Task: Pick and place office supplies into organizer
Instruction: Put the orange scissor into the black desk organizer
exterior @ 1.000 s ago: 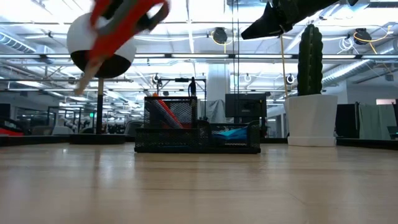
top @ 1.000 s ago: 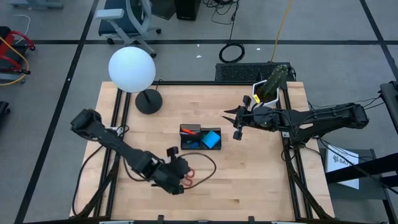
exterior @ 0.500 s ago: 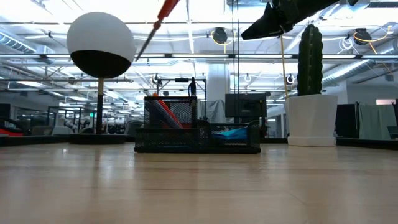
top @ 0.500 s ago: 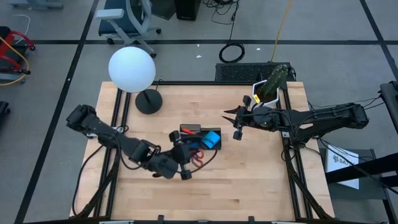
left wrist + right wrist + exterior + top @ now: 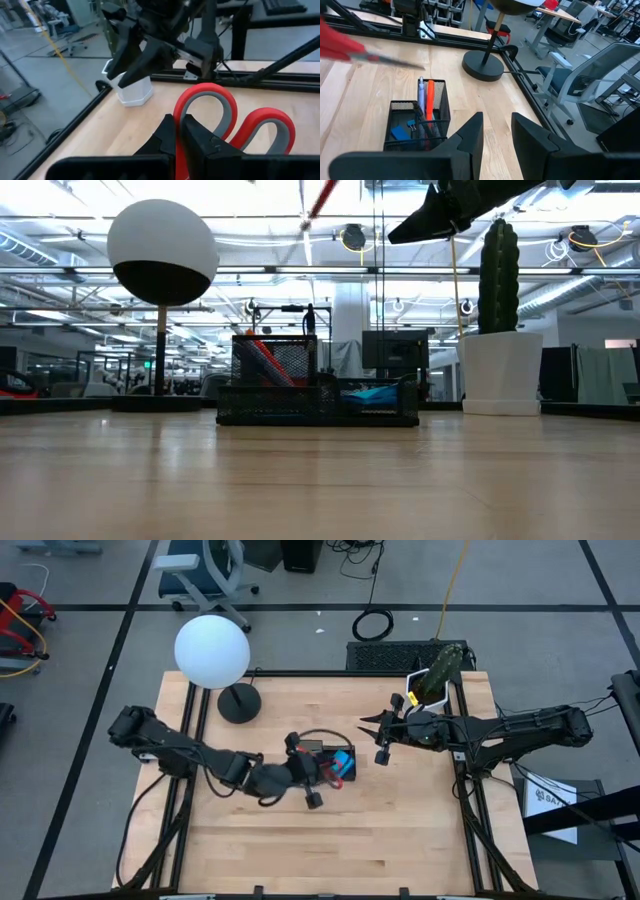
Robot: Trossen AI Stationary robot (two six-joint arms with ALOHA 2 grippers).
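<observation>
My left gripper (image 5: 308,776) (image 5: 176,125) is shut on the red-handled scissors (image 5: 326,774), high in the air at the near side of the organizer (image 5: 322,760). The handle loops (image 5: 235,115) stick out beyond the fingers, and the blade (image 5: 390,61) shows in the right wrist view. The low black mesh organizer (image 5: 417,125) (image 5: 315,395) holds upright pens (image 5: 425,100) and a blue note pad (image 5: 343,762). My right gripper (image 5: 372,726) (image 5: 495,135) hovers open, to the right of the organizer and above the table. My left gripper pinches the scissors between its two fingers at the base of one red handle loop (image 5: 182,107). Both loops reach forward past the fingertips. The scissors are lifted clear of the table, high enough that only their pointed end (image 5: 318,200) enters the low view from above.
A white globe lamp (image 5: 212,650) stands on a round black base (image 5: 239,702) at the far left. The cactus in its white pot (image 5: 436,675) (image 5: 500,370) stands at the far right, behind my right arm. Bare wood lies along the near edge (image 5: 400,840).
My left gripper has carried the scissors from the near part of the table toward the far edge and the right, up to the organizer. In the low view the scissors have risen and moved across until only their tip shows.
</observation>
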